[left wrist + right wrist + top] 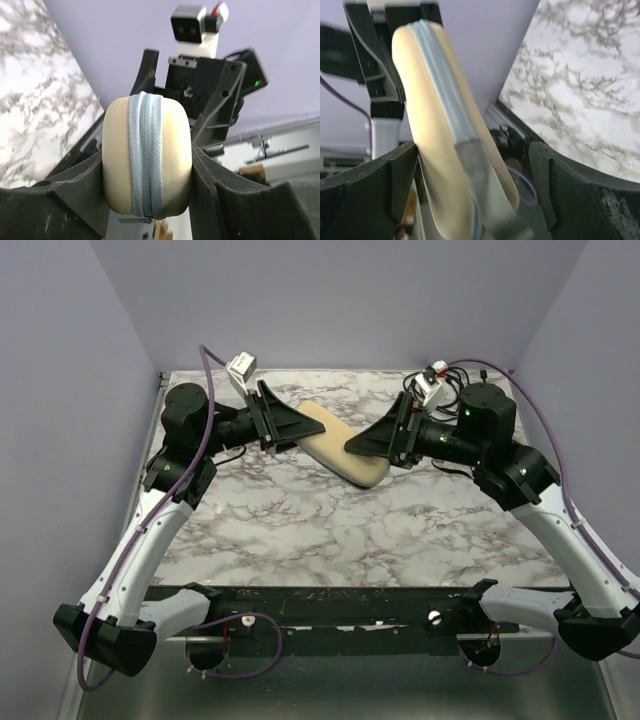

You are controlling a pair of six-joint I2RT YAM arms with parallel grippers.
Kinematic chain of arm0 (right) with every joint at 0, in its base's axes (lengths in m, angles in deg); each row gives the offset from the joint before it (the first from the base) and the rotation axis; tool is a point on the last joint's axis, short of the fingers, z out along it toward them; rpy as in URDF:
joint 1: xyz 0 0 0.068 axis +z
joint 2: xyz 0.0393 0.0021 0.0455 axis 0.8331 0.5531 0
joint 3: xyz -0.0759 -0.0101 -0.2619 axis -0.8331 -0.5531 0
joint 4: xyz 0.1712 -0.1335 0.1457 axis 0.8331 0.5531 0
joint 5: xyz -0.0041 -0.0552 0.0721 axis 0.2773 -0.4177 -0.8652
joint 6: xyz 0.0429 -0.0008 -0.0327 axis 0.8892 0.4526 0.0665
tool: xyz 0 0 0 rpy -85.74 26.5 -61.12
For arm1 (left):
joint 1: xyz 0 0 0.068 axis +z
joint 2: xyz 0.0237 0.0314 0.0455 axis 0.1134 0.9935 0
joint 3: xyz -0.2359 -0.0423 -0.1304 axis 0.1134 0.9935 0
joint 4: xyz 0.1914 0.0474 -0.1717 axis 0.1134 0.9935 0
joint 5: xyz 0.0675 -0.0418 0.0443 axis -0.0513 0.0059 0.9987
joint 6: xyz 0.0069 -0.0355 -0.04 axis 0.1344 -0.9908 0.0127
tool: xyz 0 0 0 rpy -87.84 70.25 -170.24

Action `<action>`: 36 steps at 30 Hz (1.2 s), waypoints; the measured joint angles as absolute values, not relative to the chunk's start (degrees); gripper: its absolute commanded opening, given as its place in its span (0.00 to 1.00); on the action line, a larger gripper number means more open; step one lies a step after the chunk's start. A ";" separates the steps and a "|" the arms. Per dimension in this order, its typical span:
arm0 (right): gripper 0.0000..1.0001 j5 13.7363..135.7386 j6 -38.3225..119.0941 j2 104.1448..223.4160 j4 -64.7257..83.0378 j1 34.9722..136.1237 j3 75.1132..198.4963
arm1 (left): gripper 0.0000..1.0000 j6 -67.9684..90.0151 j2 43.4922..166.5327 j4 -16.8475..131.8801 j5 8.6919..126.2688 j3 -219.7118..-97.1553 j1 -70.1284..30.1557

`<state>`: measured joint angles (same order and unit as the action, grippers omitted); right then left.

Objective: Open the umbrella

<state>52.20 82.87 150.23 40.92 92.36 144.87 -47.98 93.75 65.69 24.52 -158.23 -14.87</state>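
Observation:
The umbrella is in its cream-beige sleeve, a long oblong bundle held slantwise above the marble table between both arms. My left gripper is shut on its far-left end. In the left wrist view both fingers press the sleeve's sides, and a grey-blue zipper runs down its middle. My right gripper is at the near-right end. In the right wrist view its jaws stand wide around the sleeve, with a clear gap to the right finger. A grey strap hangs at that end.
The marble table is walled by lavender panels at the back and sides. A black rail with the arm bases runs along the near edge. The right arm's wrist camera faces the left wrist view.

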 measured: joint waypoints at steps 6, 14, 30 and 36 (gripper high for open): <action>1.00 61.19 94.98 143.28 29.03 92.30 136.19 | 0.00 -54.28 86.18 63.22 37.33 -152.72 -14.44; 1.00 64.38 101.84 146.20 20.61 91.93 135.95 | 0.00 -58.26 83.49 61.36 48.89 -149.18 -15.11; 0.87 61.71 108.99 150.23 11.78 91.99 135.78 | 0.00 -64.07 81.51 50.89 62.27 -143.21 -18.37; 0.59 60.38 109.71 152.08 11.63 91.99 135.78 | 0.00 -64.22 81.51 49.31 65.09 -141.70 -20.14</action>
